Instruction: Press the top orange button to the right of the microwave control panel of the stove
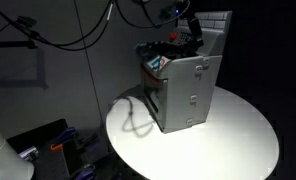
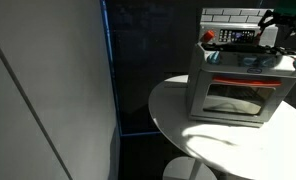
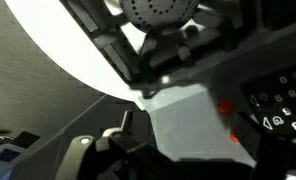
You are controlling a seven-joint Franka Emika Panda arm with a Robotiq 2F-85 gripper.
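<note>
Toy kitchen scene on a round white counter [image 1: 238, 140]. The stove [image 1: 188, 92], a small grey box, stands upright near the far side of the counter in an exterior view, one plain side wall towards the camera; in an exterior view [image 2: 238, 85] it is seen from the front, near the counter's [image 2: 188, 125] rear edge. The oven door [image 2: 233, 98] with its window fills the front, under a red-orange strip. The white tile-patterned back panel [image 2: 228, 14] rises behind the stove top, and it also shows in an exterior view [image 1: 218, 22]. The robot arm [image 1: 191, 30] comes down over the stove top just in front of the back panel, with the jaws low above the top surface; from the front the arm [image 2: 278, 25] sits over the stove's right-hand end. In the wrist view a grey face of the stove [image 3: 183, 125] fills the centre, with two orange buttons [image 3: 225, 107] just beside a dark control panel [image 3: 278, 110] bearing white symbols, and the white counter [image 3: 68, 50] behind. Dark gripper parts crowd this view, so how far the jaws are open cannot be told; no object is seen held. Black cables [image 1: 78, 30] hang in the dark background.
</note>
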